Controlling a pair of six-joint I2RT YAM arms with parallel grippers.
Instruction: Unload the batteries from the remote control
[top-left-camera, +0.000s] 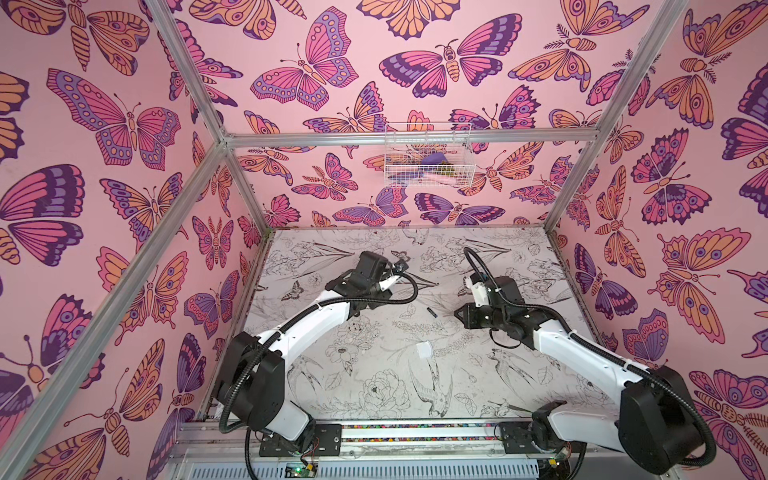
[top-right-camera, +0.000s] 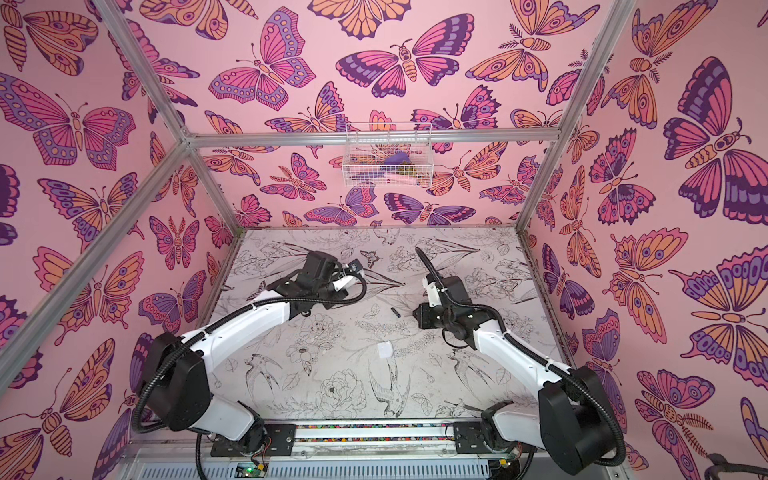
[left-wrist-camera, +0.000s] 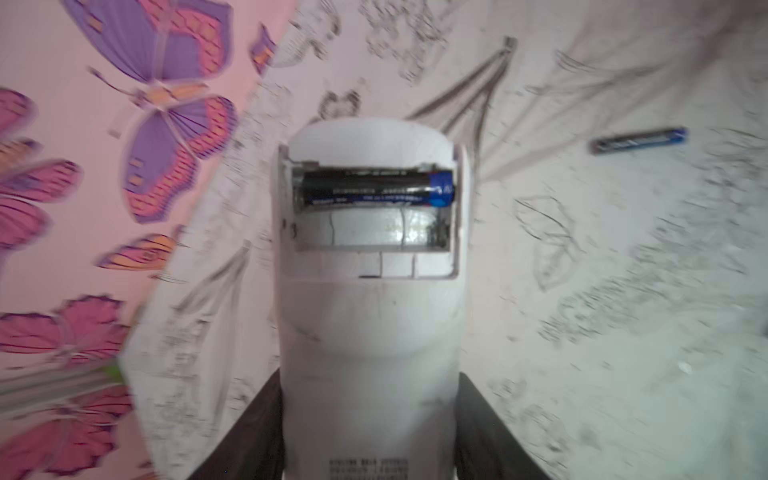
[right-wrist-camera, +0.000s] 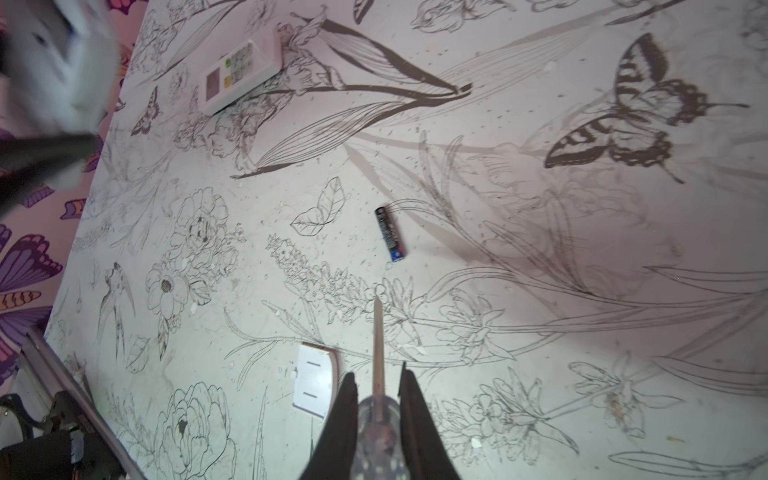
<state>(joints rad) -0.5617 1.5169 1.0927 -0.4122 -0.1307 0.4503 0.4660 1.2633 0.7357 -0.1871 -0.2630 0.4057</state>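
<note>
Left end effector (left-wrist-camera: 370, 382): we see it grasping the held remote (left-wrist-camera: 370, 324), dark fingers (left-wrist-camera: 253, 432) pressed to both sides of the white body. Wrist view is motion-blurred. The remote's back faces the camera, cover off, compartment open. Seated battery (left-wrist-camera: 374, 189), black with a blue end, sits in one slot, crosswise to the remote's length; the slot beside it is empty.

In both top views the left arm reaches toward the far left-centre of the surface (top-left-camera: 374, 399); we can't make out the held remote clearly there.

Right end effector (right-wrist-camera: 376, 374): clenched on the rod tool (right-wrist-camera: 378, 340), which has a clear handle between the fingers (right-wrist-camera: 347, 407) and a thin metal shaft sticking out past the tips. The tip is over the surface and touches neither battery.

Loose battery (right-wrist-camera: 390, 234) (top-left-camera: 432, 312) (top-right-camera: 397, 312) is black with a blue end and lies flat on the surface between the two arms, just left of the right end effector, apart from the rod tip. It also shows in the left wrist view (left-wrist-camera: 640, 140).

Cover plate (right-wrist-camera: 313, 384) (top-left-camera: 424, 350) is white, flat on the surface, nearer than the loose battery, roughly centre.

Second remote (right-wrist-camera: 243, 75) is white, buttons up, lying on the surface toward the left arm's side, well apart from the loose battery.
</note>
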